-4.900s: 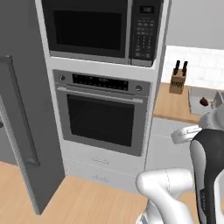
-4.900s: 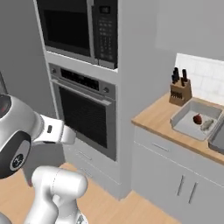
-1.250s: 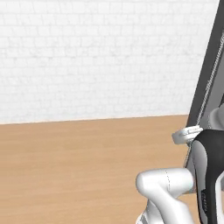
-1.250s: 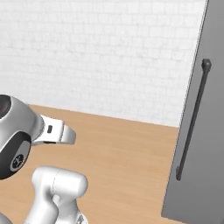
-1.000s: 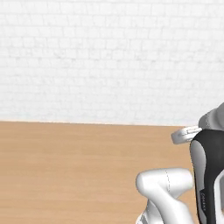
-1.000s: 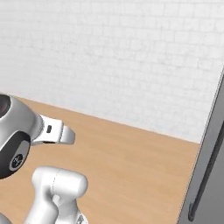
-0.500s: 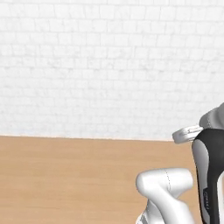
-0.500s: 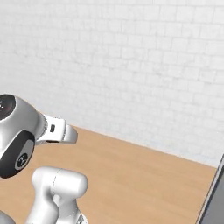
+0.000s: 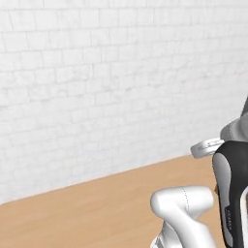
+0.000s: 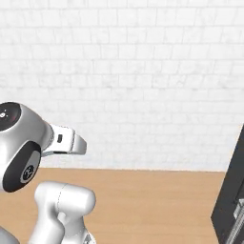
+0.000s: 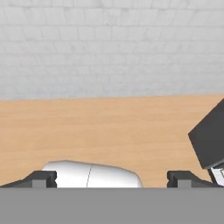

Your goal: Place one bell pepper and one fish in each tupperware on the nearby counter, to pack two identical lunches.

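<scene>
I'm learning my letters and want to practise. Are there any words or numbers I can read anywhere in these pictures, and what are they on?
No words or numbers can be read here.
White brick wall: plain, nothing written on it.
Wooden floor: plain, nothing written on it.
Dark panel at the right edge: it bears no letters.

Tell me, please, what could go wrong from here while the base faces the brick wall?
1. Only the white brick wall and wooden floor lie ahead, so with no landmarks the base may misjudge its heading.
2. The fridge's open dark door stands close at the right; the base could clip it.
3. The gripper is open and holds nothing, but packing has started.
</scene>
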